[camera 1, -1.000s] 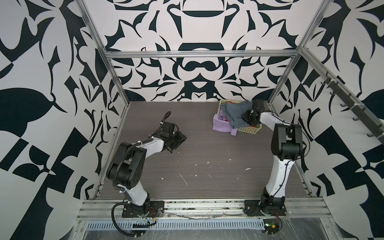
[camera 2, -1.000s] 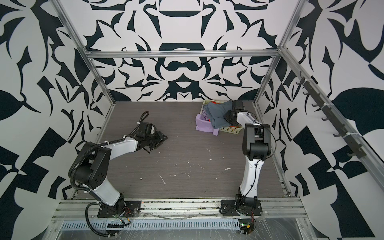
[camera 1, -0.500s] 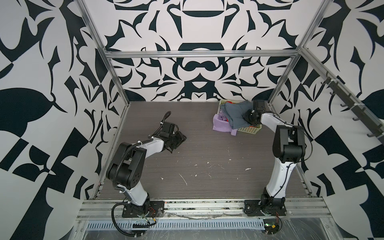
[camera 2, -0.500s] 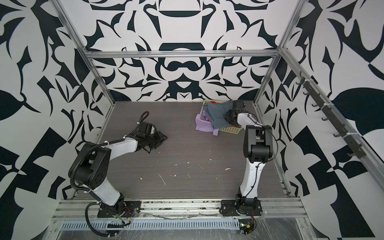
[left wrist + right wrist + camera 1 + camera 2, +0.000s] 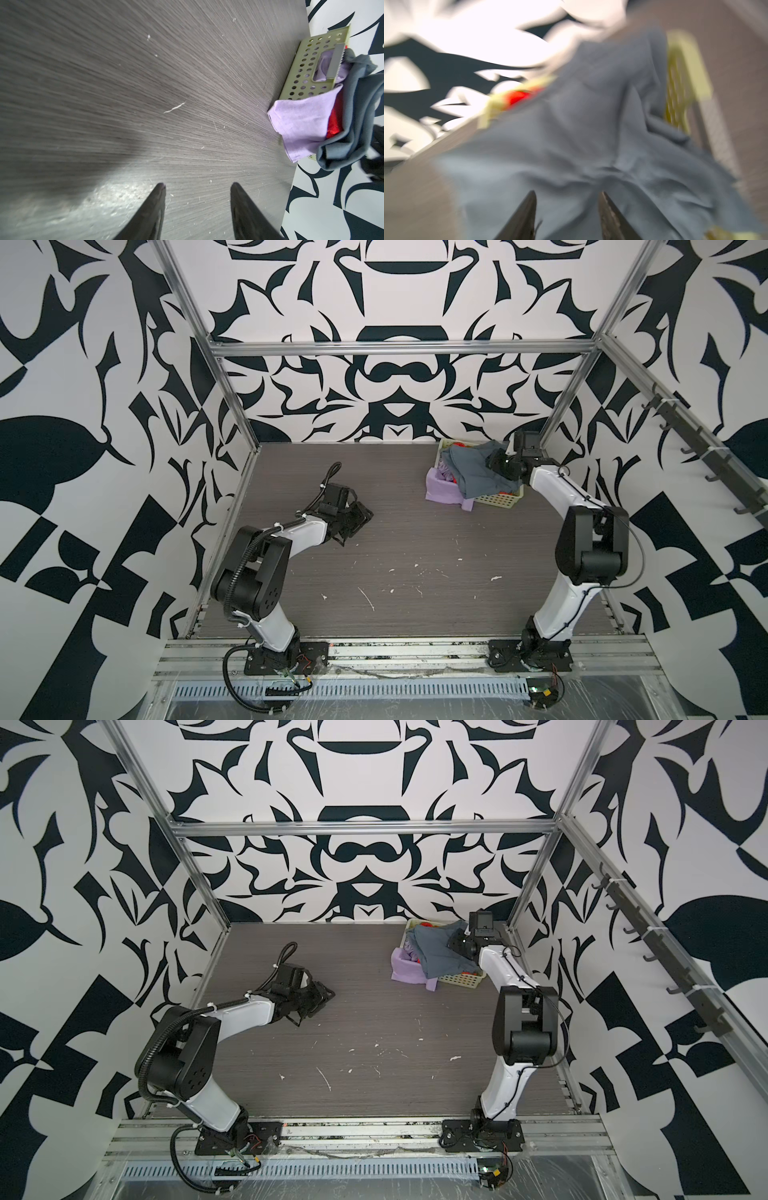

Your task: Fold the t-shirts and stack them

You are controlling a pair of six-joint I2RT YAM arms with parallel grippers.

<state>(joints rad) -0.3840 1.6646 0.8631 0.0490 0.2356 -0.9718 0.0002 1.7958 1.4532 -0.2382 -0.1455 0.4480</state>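
Robot lab test cell: aluminium frame [image 5: 395, 349] enclosing black-and-white patterned walls [image 5: 395, 398]; left arm [image 5: 303, 533] and right arm [image 5: 555, 485] bolted to a metal rail [image 5: 415, 649] at the near edge; scuffed grey wood-grain tabletop [image 5: 415, 539]

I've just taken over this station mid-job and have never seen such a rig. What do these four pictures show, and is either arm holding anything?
Two robot arms stand at the near edge of a dark table, each ending in a two-fingered gripper. The two wide pictures come from one overhead camera head and show nearly the same view. The other two come from cameras on the wrists, looking out along the fingers.

In the far right corner sits a cream basket heaped with three shirts. A blue-grey shirt lies on top, a lilac shirt spills over the side, and a red shirt peeks out between them.

The left gripper is open over bare table and holds nothing. The right gripper is at the blue-grey shirt with its jaws apart. That view is blurred, but no grip shows.
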